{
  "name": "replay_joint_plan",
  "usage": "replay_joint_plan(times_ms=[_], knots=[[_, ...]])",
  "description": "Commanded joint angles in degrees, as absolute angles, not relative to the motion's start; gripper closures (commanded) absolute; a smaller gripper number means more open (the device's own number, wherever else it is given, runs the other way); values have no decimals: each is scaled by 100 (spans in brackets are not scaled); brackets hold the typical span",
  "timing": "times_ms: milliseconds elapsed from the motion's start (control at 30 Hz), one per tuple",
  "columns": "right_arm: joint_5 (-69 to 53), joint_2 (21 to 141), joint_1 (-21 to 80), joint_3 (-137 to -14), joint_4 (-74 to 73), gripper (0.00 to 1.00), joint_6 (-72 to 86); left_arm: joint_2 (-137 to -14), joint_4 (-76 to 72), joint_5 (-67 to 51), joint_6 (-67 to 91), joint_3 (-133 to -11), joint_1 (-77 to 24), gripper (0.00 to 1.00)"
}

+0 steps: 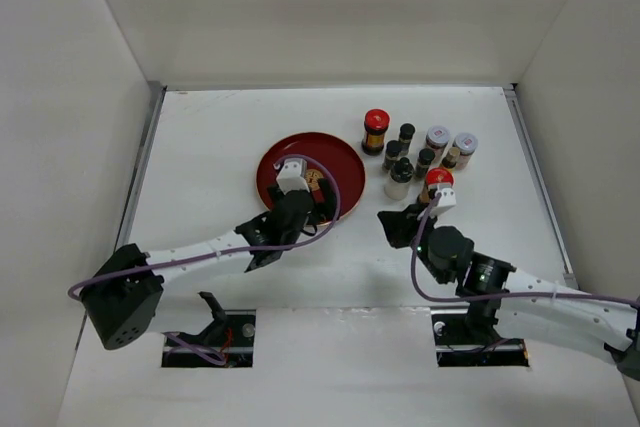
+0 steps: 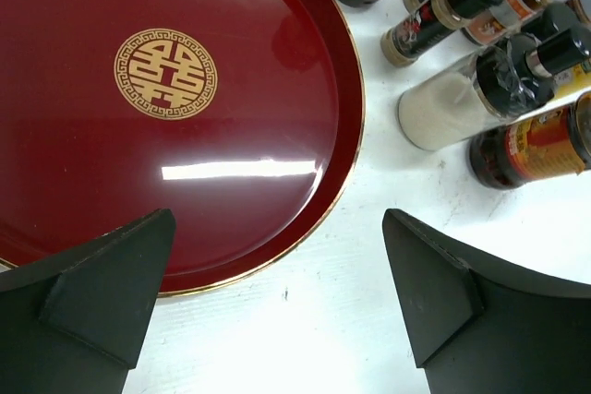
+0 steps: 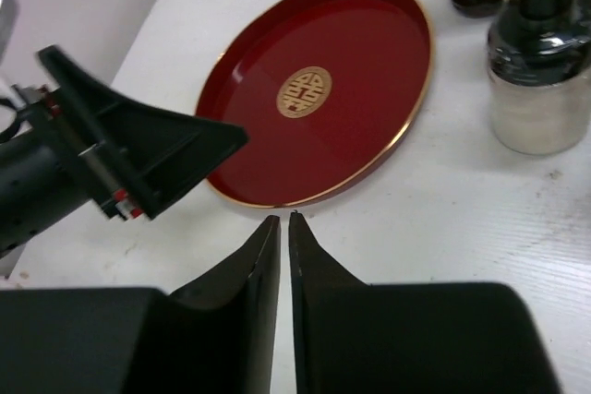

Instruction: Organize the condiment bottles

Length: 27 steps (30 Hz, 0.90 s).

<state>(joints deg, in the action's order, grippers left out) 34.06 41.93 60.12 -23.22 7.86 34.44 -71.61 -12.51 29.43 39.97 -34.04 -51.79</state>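
Note:
The condiment bottles (image 1: pixel 418 154) stand in a cluster right of the round red tray (image 1: pixel 300 152). Among them are a red-capped jar (image 1: pixel 376 130), a second red-capped jar (image 1: pixel 438 181), a white-bodied bottle (image 1: pixel 400 180) and two silver-lidded jars (image 1: pixel 437 138). My left gripper (image 1: pixel 320 197) hangs open over the tray's near right rim (image 2: pixel 346 163), with nothing between its fingers (image 2: pixel 279 219). In its view the white-bodied bottle (image 2: pixel 443 108) and a dark jar (image 2: pixel 536 145) lie to the upper right. My right gripper (image 3: pixel 284 219) is shut and empty, over the table just short of the tray's edge (image 3: pixel 314 193).
Raised white walls close in the table on the left, back and right. The left gripper's finger (image 3: pixel 148 149) reaches into the right wrist view beside the tray. The white-bodied bottle (image 3: pixel 536 89) stands beyond my right gripper.

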Motion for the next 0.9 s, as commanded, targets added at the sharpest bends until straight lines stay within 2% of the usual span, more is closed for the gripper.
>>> replay_joint_plan(times_ms=[0, 300, 567, 600, 700, 733, 767, 800, 833, 867], knots=[[3822, 3912, 6288, -2373, 818, 87, 3402, -6865, -1090, 3085, 3806, -3612, -5225, 0], [3903, 3972, 6157, -2917, 765, 93, 3130, -6750, -1248, 3094, 3464, -3577, -5234, 0], [3332, 5324, 4674, -4524, 229, 91, 2787, -5969, -2670, 2611, 3419, -2550, -5120, 1], [3253, 5561, 4410, -4761, 159, 91, 2743, -5898, -2776, 2541, 3393, -2453, -5085, 8], [2910, 6369, 3689, -5473, 18, 91, 2549, -5766, -2988, 2330, 3445, -2163, -4874, 49], [2770, 6703, 3461, -5754, -78, 89, 2514, -5757, -2997, 2312, 3463, -2093, -4821, 59], [2664, 6967, 3310, -6000, -218, 86, 2488, -5757, -2997, 2312, 3472, -2040, -4786, 64], [2541, 7387, 3161, -6403, -455, 76, 2435, -5739, -3014, 2329, 3472, -1969, -4751, 66], [2497, 7626, 3107, -6625, -561, 71, 2382, -5722, -3049, 2364, 3480, -1908, -4733, 67], [2496, 7916, 3063, -6888, -658, 60, 2295, -5704, -3137, 2408, 3507, -1838, -4698, 67]])
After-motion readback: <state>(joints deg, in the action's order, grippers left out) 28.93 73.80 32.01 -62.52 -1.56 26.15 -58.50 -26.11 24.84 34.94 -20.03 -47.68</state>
